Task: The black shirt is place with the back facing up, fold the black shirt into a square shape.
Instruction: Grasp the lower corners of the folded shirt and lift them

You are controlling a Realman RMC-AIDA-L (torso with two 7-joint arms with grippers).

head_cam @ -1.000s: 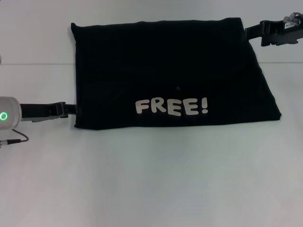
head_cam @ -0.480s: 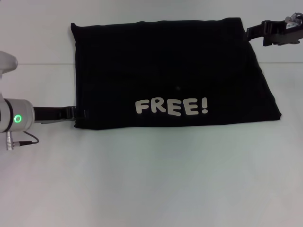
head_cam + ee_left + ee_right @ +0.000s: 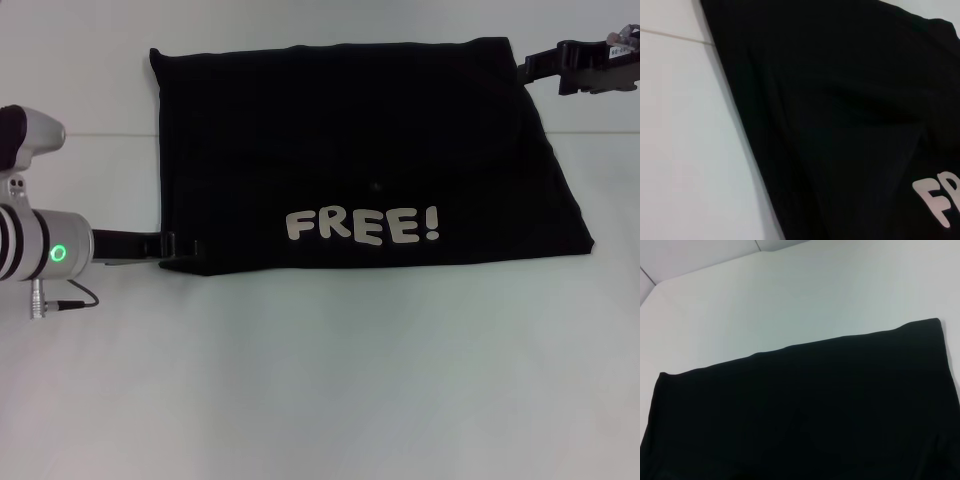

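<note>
The black shirt [image 3: 360, 150] lies flat on the white table as a wide folded rectangle, with the cream letters "FREE!" [image 3: 362, 226] facing up near its front edge. My left gripper [image 3: 182, 246] lies low on the table and touches the shirt's near left corner. My right gripper [image 3: 528, 66] is at the far right corner, well above the cloth. The left wrist view shows the shirt [image 3: 840, 100] close up with the start of the letters [image 3: 939, 197]. In the right wrist view only the shirt [image 3: 815, 405] and table show.
The white table [image 3: 330, 380] spreads wide in front of the shirt. My left arm's silver wrist [image 3: 45, 250], with a green light and a small cable, lies at the left edge. A thin seam [image 3: 90, 135] crosses the table on the left.
My left arm has slid right along the table until its gripper reaches the shirt's near left corner. The right gripper has drifted slightly farther back. The shirt has not moved.
</note>
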